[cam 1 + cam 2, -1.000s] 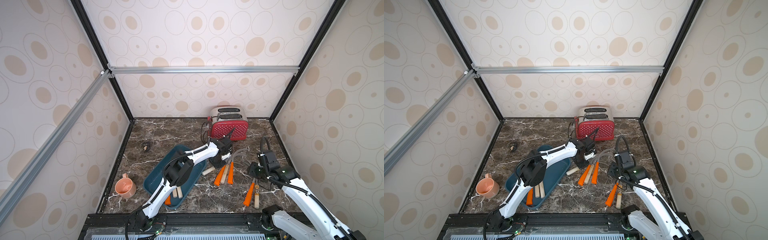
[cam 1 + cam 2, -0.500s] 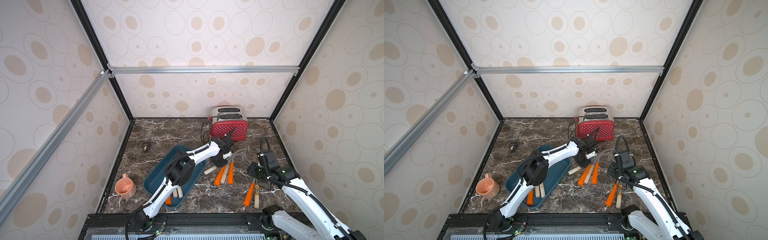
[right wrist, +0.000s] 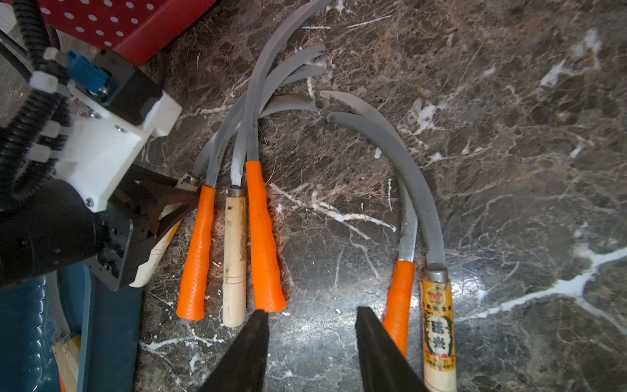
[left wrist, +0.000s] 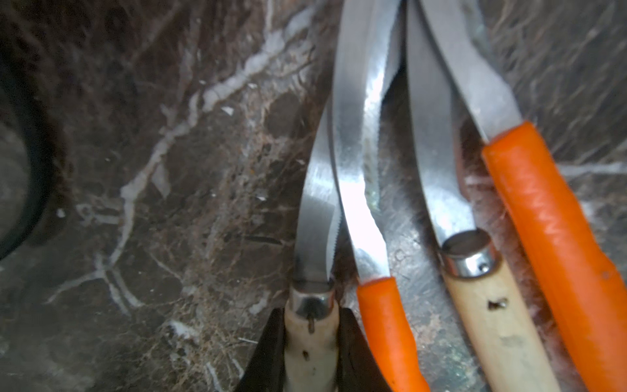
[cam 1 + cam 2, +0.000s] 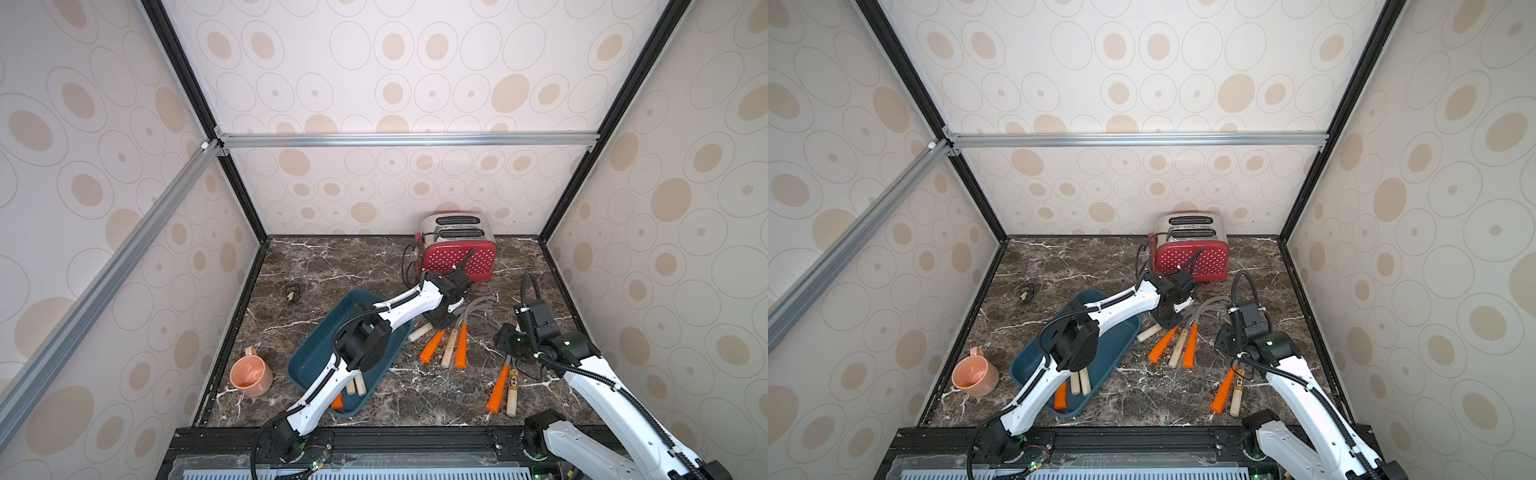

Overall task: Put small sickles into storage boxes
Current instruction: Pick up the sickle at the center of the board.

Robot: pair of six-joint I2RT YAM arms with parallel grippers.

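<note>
Left wrist view, left gripper (image 4: 311, 314) clamped on pale-handled sickle (image 4: 310, 349), right gripper (image 3: 311, 315) part-open, holding nothing

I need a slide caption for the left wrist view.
Left gripper shut on a wooden-handled sickle, three other sickles beside it on marble.

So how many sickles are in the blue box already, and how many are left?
Three handles already show in the blue tray. The left gripper is shut on a wooden-handled sickle beside it. Left on the table: a group of three and a pair near the open right gripper.
</note>
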